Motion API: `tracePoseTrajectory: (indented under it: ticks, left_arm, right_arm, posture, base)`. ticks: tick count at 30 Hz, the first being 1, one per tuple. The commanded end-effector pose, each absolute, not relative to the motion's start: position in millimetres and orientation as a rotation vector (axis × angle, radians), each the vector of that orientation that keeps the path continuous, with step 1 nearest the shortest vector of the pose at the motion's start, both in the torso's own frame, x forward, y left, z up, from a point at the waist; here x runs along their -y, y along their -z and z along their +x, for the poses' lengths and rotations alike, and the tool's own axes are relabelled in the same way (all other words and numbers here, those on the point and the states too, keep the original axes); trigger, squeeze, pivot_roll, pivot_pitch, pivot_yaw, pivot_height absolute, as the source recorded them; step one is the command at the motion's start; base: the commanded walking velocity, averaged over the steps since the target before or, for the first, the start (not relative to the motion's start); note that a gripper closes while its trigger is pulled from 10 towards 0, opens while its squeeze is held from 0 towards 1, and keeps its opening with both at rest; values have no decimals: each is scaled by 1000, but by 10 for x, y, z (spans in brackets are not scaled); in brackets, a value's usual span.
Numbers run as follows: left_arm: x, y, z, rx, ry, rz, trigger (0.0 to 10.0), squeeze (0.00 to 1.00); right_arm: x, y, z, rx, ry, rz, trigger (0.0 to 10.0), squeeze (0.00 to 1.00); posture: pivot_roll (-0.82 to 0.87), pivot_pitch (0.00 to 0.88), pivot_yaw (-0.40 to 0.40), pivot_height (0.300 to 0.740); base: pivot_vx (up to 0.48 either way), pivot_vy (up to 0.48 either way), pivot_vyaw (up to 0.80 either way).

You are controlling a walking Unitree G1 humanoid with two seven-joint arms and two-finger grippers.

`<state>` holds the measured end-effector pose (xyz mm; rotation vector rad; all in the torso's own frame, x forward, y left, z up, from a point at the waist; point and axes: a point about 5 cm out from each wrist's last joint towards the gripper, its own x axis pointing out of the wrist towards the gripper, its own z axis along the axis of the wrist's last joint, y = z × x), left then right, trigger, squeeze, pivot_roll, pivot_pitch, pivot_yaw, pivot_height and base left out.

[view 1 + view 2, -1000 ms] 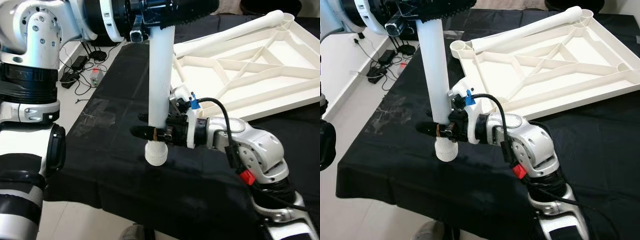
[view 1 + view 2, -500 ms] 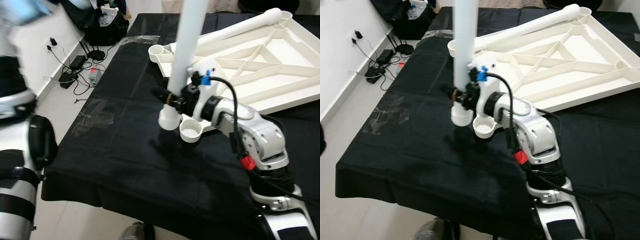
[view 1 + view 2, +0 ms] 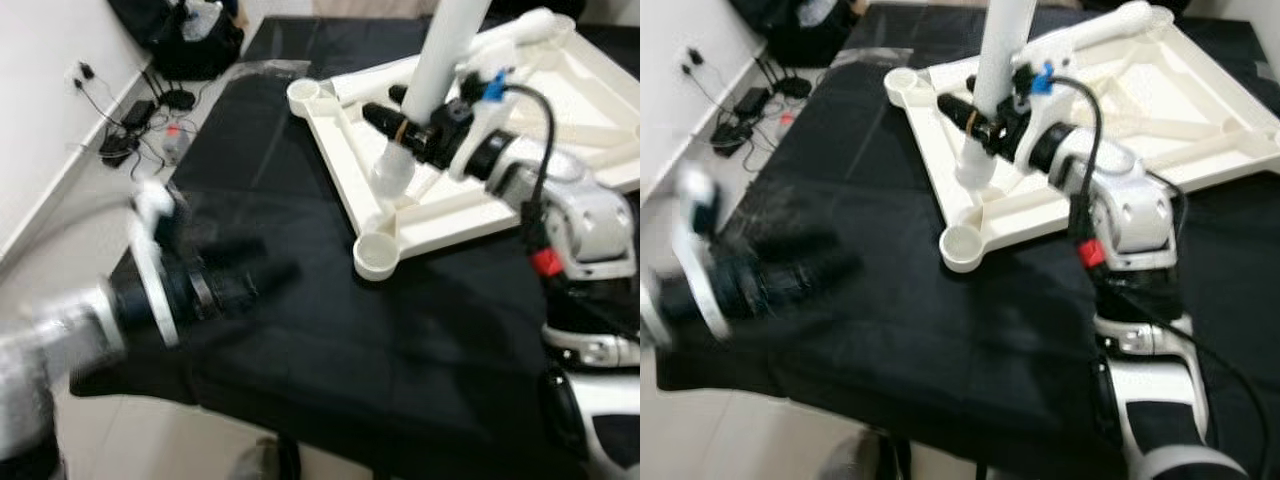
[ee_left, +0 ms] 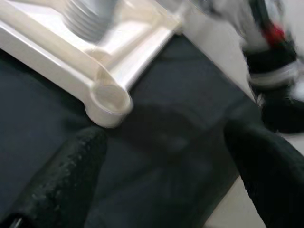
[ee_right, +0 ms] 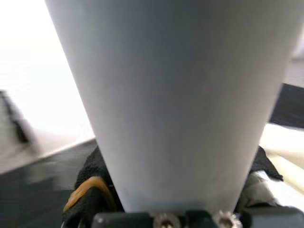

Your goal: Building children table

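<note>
Leg-fitting step: right tool (image 3: 400, 128) clenched on white leg (image 3: 440, 55), upper centre, over upturned tabletop (image 3: 1180, 110); next, seat its threaded end in corner socket (image 3: 377, 255); left tool (image 3: 255, 280) released, lower left.

Bare black cloth (image 3: 330, 330) beside tabletop frame (image 3: 372, 255)

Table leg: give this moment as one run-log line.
right gripper: shut on table leg, threaded end above upturned tabletop | left gripper: open, over black cloth | corner socket: empty
</note>
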<state>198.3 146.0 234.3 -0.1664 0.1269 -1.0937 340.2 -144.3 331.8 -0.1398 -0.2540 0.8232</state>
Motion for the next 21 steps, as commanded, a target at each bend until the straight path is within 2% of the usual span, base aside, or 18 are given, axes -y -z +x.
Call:
tracePoseTrajectory:
  ticks: [1, 2, 3, 4, 7, 8, 10, 12, 18, 21]
  left_arm:
    - [-1391, -2288, 1929, -153, 1109, -145, 10000, 0]
    - [-1293, -2137, 1809, -206, 1119, -104, 10000, 0]
    - [-1293, -2137, 1809, -206, 1119, -104, 10000, 0]
    - [-1221, -1979, 1684, -253, 1119, -39, 10000, 0]
    - [-1196, -1829, 1589, -287, 1098, 1, 10000, 0]
    - [-1166, -1660, 1413, -293, 1071, 13, 10000, 0]
    - [-1160, -1715, 1421, -194, 1035, -16, 10000, 0]
    - [-1163, -1739, 1434, -169, 1026, -21, 10000, 0]
    - [-1142, -1844, 1345, -81, 1001, 36, 10000, 0]
    - [-1120, -1865, 1342, 4, 934, 84, 10000, 0]
  right_arm:
    - [1435, -3406, 3360, 296, -861, -144, 0, 0]
    - [1423, -3425, 3322, 293, -919, -150, 1255, 0]
    - [1423, -3425, 3322, 293, -919, -150, 1255, 0]
    - [1392, -3408, 3255, 285, -1011, -185, 10000, 0]
    - [1355, -3338, 3177, 249, -1116, -220, 10000, 0]
    - [1318, -3170, 3111, 174, -1244, -284, 10000, 0]
    - [1306, -3092, 3183, 140, -1244, -300, 10000, 0]
    - [1303, -3083, 3204, 136, -1238, -300, 10000, 0]
    - [1312, -3104, 3288, 133, -1274, -303, 10000, 0]
    - [1321, -3092, 3290, 123, -1328, -310, 10000, 0]
  posture:
    - [54, 282, 32, 740]
    - [48, 288, 33, 740]
    - [48, 288, 33, 740]
    - [44, 298, 32, 740]
    - [39, 308, 32, 740]
    - [37, 320, 32, 740]
    - [36, 333, 31, 740]
    - [36, 333, 31, 740]
    - [41, 369, 37, 740]
    - [44, 381, 39, 740]
  base:
    - [0, 0, 0]
    - [0, 0, 0]
    - [0, 0, 0]
    - [0, 0, 0]
    - [0, 0, 0]
    - [0, 0, 0]
    - [0, 0, 0]
    - [0, 0, 0]
    - [0, 0, 0]
    - [0, 0, 0]
